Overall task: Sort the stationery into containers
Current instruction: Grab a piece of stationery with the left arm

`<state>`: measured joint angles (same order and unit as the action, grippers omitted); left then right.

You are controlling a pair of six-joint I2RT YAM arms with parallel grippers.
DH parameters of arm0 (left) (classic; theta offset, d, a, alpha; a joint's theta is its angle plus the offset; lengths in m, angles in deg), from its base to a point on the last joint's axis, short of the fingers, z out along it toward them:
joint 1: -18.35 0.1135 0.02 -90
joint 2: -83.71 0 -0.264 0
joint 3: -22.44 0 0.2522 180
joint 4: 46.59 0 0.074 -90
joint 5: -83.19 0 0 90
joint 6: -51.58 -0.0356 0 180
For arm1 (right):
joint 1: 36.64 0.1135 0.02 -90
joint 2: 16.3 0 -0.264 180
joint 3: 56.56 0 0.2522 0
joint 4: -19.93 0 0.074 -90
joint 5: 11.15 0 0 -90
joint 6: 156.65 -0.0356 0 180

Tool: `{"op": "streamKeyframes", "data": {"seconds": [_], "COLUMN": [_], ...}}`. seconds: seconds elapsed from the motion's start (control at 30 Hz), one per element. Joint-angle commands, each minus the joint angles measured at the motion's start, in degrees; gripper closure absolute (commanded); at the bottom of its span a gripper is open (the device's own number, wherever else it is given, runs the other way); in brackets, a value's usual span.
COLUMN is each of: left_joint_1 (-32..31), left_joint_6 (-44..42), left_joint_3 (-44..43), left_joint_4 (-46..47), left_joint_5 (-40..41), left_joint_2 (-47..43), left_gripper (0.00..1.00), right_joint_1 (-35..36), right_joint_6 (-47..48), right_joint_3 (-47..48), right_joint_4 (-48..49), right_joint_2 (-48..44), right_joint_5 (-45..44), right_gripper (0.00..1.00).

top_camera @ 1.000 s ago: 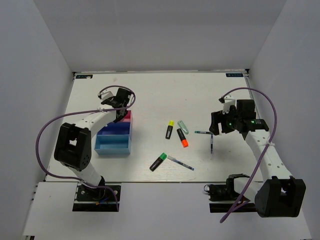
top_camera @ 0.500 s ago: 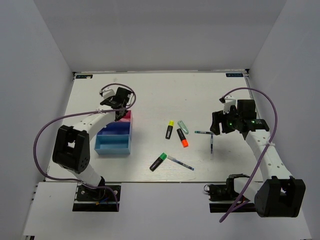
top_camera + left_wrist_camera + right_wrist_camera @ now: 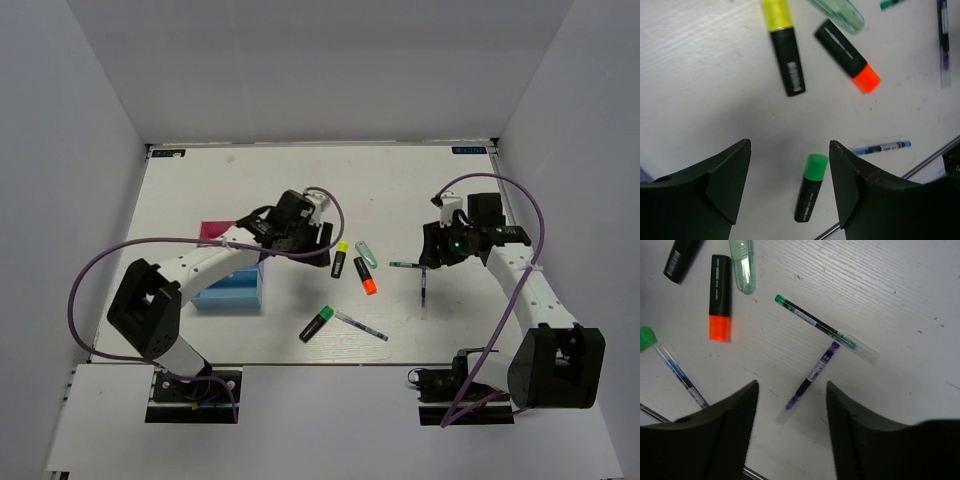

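Note:
My left gripper (image 3: pixel 308 238) is open and empty, above the table between the trays and the yellow-capped highlighter (image 3: pixel 339 259). In the left wrist view its jaws (image 3: pixel 789 147) frame the green-capped highlighter (image 3: pixel 811 187), with the yellow one (image 3: pixel 785 50), the orange one (image 3: pixel 847 56) and the teal marker (image 3: pixel 837 10) beyond. My right gripper (image 3: pixel 438 248) is open and empty; in its wrist view (image 3: pixel 792 387) it is over a purple pen (image 3: pixel 812 375) and a green pen (image 3: pixel 822 325). The magenta tray (image 3: pixel 213 229) and blue trays (image 3: pixel 228 290) stand at the left. The pink piece is not in view.
A blue-white pen (image 3: pixel 362 326) lies beside the green highlighter (image 3: pixel 317 323) near the table's front edge. The orange highlighter (image 3: pixel 365 275) and teal marker (image 3: pixel 366 254) lie mid-table. White walls enclose the table on three sides.
My left arm has swung right, from above the magenta tray to the middle beside the highlighters, uncovering that tray. The right gripper has hardly moved.

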<state>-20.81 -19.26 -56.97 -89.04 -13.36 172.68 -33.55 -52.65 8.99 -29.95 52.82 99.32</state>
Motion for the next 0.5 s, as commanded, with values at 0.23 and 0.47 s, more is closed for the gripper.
{"op": "streamKeyframes", "data": {"seconds": [0.23,0.47], "left_joint_1": [-7.60,-8.04], "left_joint_6": [1.67,-0.08], "left_joint_3": [-7.39,-5.63], "left_joint_4": [-1.46,-2.51], "left_joint_5": [-1.01,1.88], "left_joint_2": [6.75,4.99], "left_gripper": [0.35,0.33], "right_joint_1": [-0.19,-0.28], "right_joint_6": [-1.34,-1.34], "right_joint_3": [0.95,1.47], "right_joint_4": [0.78,-0.09], "right_joint_2": [-0.48,1.54], "right_joint_5": [-4.82,-5.09], "right_gripper": [0.74,0.61]}}
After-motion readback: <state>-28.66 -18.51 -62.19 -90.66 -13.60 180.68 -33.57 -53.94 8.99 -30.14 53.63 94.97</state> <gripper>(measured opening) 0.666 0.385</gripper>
